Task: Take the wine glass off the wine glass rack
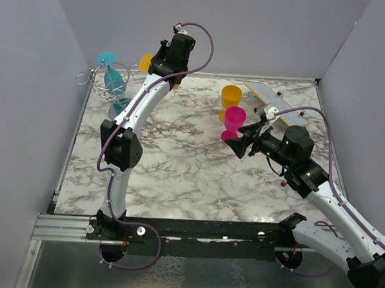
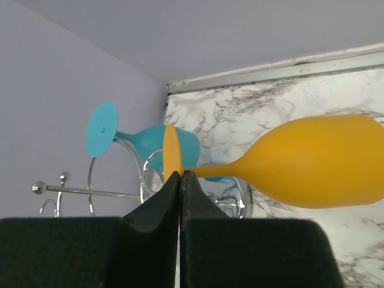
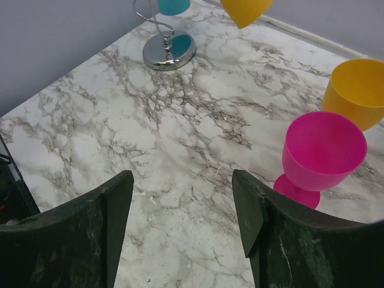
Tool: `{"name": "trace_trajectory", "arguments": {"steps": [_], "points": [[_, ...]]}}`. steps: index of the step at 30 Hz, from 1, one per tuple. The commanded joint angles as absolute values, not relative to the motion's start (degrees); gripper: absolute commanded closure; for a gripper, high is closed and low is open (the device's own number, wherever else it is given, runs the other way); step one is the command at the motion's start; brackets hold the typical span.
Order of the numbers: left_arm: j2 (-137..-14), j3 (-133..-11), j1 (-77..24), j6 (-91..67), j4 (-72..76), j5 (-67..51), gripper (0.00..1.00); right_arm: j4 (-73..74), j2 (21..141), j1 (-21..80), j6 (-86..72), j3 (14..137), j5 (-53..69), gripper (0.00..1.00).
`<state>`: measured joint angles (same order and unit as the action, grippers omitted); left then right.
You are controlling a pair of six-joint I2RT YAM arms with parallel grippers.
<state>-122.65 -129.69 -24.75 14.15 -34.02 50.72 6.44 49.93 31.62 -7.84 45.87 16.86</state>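
Note:
My left gripper [image 2: 180, 174] is shut on the round foot of an orange wine glass [image 2: 312, 162] and holds it sideways in the air, just right of the wine glass rack [image 1: 108, 81]. In the top view the glass's foot [image 1: 146, 62] shows beside the gripper [image 1: 159, 65]. The silver wire rack [image 2: 96, 192] still carries a teal wine glass [image 1: 113, 78] hanging bowl down, also seen in the left wrist view [image 2: 150, 144]. The rack's shiny disc base [image 3: 169, 51] shows in the right wrist view. My right gripper [image 3: 183, 207] is open and empty above the marble.
A pink glass [image 1: 233, 122] and an orange glass [image 1: 230, 97] stand upright on the marble at the right, close to my right gripper [image 1: 239, 145]. They also show in the right wrist view, pink [image 3: 321, 153] and orange [image 3: 358, 90]. A flat board [image 1: 267, 95] lies at the back right. Grey walls enclose the table.

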Motion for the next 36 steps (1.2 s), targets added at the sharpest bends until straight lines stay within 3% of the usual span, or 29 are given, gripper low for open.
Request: {"name": "trace_trajectory", "arguments": {"steps": [1, 15, 26, 36], "points": [[-114.86, -132.3, -25.4, 5.42, -37.07, 41.45, 1.0, 6.37, 49.48, 31.89, -7.96, 47.89, 17.25, 0.33], [-88.09, -115.81, -24.97, -17.3, -37.13, 23.85, 1.0, 7.8, 46.82, 31.9, -11.05, 49.66, 19.92, 0.33], [-65.69, -90.52, -24.65, -34.27, -21.42, 6.67, 1.0, 8.07, 44.04, 31.9, -15.17, 49.98, 22.59, 0.32], [-56.67, -74.12, -24.7, -42.95, -13.22, -5.49, 1.0, 8.75, 40.85, 31.9, -18.8, 53.55, 19.11, 0.28]]}}
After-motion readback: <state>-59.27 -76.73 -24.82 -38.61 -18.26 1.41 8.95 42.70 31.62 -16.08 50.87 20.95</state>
